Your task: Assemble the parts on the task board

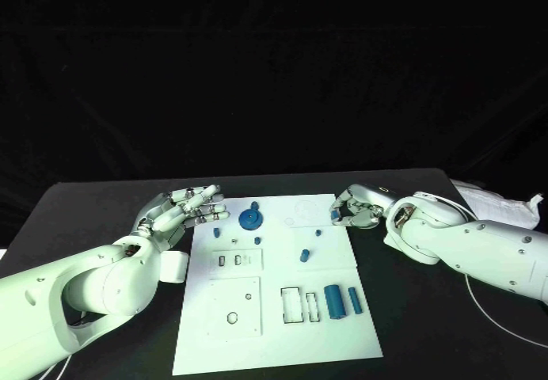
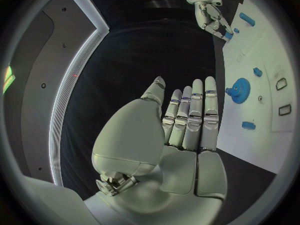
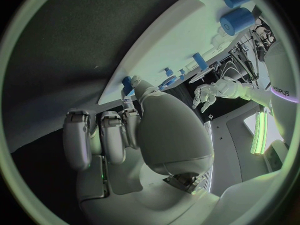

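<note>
We judge assembly barely begun: small blue plastic parts [image 1: 335, 301] lie loose across the white rectangular task board [image 1: 274, 332]; our left hand [image 1: 186, 210] spreads released, our right hand [image 1: 352, 210] pinches one part.

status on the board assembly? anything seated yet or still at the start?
Early, by the look of it. Done: nothing clearly seated; the blue gear sits on the task board, but whether it is mounted is unclear. In hand: the right hand pinches a small blue part at the board's far edge; the left hand holds nothing. Left: two blue cylinders lie beside the outlined slots.
</note>
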### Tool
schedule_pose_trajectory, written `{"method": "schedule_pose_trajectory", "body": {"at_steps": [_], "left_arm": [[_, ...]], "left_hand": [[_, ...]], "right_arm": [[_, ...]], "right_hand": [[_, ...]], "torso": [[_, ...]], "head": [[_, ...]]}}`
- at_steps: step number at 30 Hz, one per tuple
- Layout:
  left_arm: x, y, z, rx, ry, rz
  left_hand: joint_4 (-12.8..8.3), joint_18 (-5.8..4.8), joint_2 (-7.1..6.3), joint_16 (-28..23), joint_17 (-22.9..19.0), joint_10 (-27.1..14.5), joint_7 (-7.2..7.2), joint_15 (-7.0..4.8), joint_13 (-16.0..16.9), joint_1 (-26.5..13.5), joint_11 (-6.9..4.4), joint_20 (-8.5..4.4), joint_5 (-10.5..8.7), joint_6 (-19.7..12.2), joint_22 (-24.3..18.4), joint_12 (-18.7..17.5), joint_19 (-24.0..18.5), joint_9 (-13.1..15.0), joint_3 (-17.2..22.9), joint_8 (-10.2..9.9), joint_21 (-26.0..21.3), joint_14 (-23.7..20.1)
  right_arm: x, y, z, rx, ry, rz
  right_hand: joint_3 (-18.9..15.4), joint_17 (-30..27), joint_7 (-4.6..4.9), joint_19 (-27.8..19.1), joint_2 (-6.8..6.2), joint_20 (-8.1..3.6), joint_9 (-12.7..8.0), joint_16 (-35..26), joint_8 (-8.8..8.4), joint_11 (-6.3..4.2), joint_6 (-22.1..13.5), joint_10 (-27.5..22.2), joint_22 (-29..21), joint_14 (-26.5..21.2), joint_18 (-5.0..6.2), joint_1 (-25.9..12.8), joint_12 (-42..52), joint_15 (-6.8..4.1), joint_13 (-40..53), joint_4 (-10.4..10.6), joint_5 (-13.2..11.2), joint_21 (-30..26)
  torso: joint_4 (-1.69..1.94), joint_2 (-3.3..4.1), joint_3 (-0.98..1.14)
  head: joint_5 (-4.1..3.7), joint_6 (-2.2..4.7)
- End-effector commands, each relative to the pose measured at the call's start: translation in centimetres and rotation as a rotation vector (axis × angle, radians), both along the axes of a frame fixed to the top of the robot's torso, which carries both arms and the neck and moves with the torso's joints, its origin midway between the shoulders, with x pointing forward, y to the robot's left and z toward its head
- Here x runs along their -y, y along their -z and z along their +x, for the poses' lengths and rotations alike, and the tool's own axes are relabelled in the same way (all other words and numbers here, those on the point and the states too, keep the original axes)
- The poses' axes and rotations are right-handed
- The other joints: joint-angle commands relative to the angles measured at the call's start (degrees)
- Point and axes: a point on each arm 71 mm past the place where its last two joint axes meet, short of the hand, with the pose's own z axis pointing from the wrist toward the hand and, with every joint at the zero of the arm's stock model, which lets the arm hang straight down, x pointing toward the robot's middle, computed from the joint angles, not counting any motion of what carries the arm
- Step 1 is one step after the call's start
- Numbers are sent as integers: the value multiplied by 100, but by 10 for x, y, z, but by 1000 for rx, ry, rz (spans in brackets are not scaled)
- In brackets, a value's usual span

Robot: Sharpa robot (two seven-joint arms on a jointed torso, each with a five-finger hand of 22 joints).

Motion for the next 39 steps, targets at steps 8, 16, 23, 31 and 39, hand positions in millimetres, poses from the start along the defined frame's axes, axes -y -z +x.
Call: {"method": "schedule_pose_trajectory", "body": {"at_steps": [8, 16, 23, 31, 39], "left_arm": [[3, -1, -1, 5, 19, -13], [3, -1, 0, 5, 20, -14], [0, 0, 1, 5, 13, -11], [-3, 1, 4, 8, 4, -13], [-2, 1, 5, 9, 1, -17]], "left_hand": [[-37, 69, 27, -34, 7, -6, -6, 4, -6, 25, 3, 21, 7, -13, -6, -22, 9, -2, 2, -26, -29, 4], [-37, 69, 27, -34, 7, -6, -6, 4, -6, 25, 3, 21, 7, -13, -6, -22, 9, -2, 2, -26, -29, 4], [-39, 69, 28, -35, 8, -7, -6, 4, -6, 26, 4, 21, 7, -13, -7, -23, 9, -2, 2, -27, -29, 5], [-56, 69, 37, -47, 15, -9, -3, 4, -7, 31, 6, 21, 6, -14, -12, -28, 12, -3, 2, -35, -33, 8], [-57, 69, 38, -49, 17, -9, -3, 4, -7, 27, 6, 21, 5, -15, -13, -29, 12, -3, -1, -37, -34, 10]], "right_arm": [[-2, 3, 1, -17, -8, -15], [-6, -3, 1, 24, 14, 31], [-26, -21, -6, 50, 30, 98], [-78, -30, -22, 48, -19, 116], [-138, -19, -42, 2, -85, 87]], "right_hand": [[73, 1440, -45, 67, 81, -69, 23, 39, 69, -86, 194, 145, 417, 574, -68, -35, 34, -82, 875, -40, -28, 32], [170, 1445, -134, 66, 204, -118, 58, 41, 141, -166, 387, 133, 416, 575, -68, -26, -3, -133, 855, -92, -2, 31], [158, 1413, -155, 51, 194, -141, 62, 27, 139, -189, 415, 104, 381, 568, -61, -132, -80, -153, 808, -71, 43, 14], [192, 1385, -170, 51, 201, -160, 61, 14, 123, -206, 421, 51, 377, 562, -60, -148, -212, -171, 725, -104, 124, 10], [253, 1331, -168, 42, 200, -175, 58, -11, 94, -210, 424, -13, 351, 550, -55, -181, -384, -180, 618, -165, 303, -6]], "torso": [[1, 0, 2], [0, -7, 5], [15, -21, -20], [48, -73, -64], [105, -130, -122]], "head": [[5, -17], [13, -16], [11, -5], [93, -55], [207, -152]]}}
